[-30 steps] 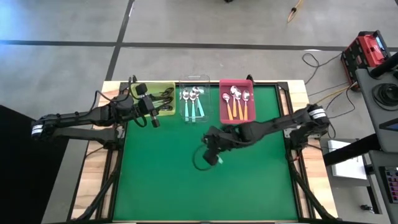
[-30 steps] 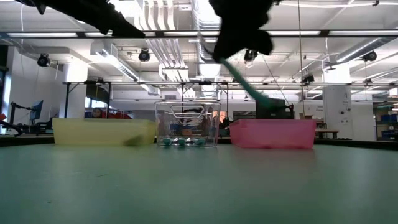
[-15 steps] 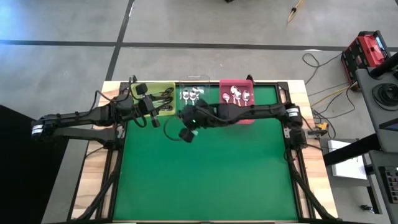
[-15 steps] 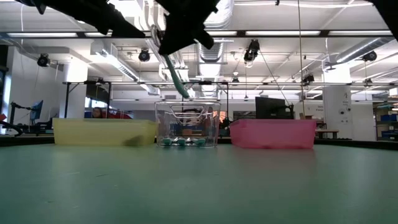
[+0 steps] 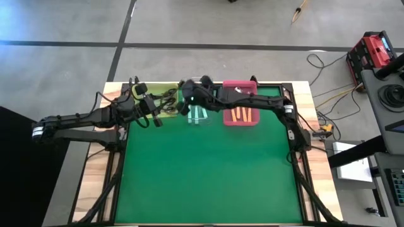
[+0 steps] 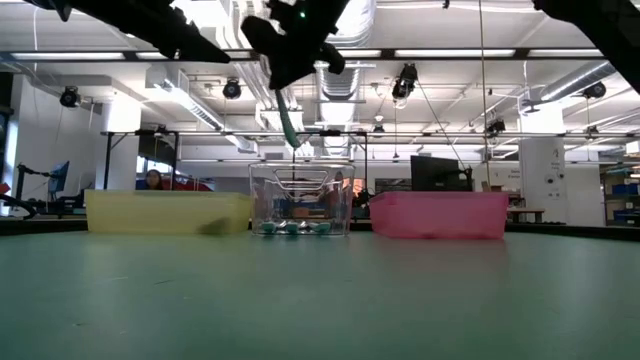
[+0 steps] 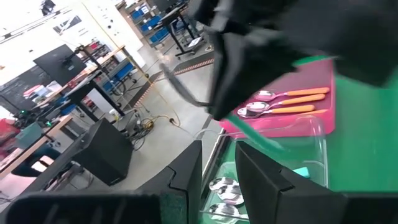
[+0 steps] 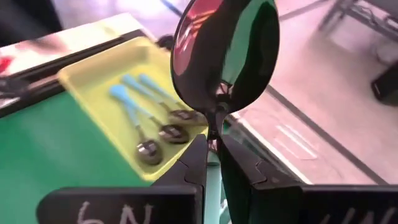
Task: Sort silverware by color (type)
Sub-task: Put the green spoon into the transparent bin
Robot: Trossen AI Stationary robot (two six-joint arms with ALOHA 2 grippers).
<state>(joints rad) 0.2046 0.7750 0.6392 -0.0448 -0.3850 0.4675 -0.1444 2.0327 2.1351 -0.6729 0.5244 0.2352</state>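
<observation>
- The right gripper (image 5: 187, 101) is stretched out to the far edge of the green table (image 5: 208, 176), up over the near-left side of the clear plastic bin (image 6: 301, 199), fingers pinched tight on a spoon.
- That dark-bowled spoon with the thin teal handle (image 8: 225, 53) fills the right wrist view, its glossy bowl sticking up from between the two dark fingers (image 8: 191, 163).
- From table height, the teal handle (image 6: 288, 120) hangs down at a slant under the gripper, clear of the bin's rim.
- Three bins line the far edge: a yellow tray (image 5: 169, 113) on the left, the clear one in the middle, a pink tray (image 5: 241, 120) on the right.
- In the yellow tray lie three dark-bowled spoons with light blue handles (image 8: 151, 115), side by side.
- Shiny silver spoons with orange handles (image 7: 287, 102) lie in the pink tray.
- Silver bowls of more spoons (image 7: 221, 193) show in the clear bin, with teal handles (image 5: 200, 114) seen from above.
- The left gripper (image 5: 154, 115) waits at the near edge of the yellow tray. Its fingers (image 7: 185, 180) stand a little apart with nothing between them.
</observation>
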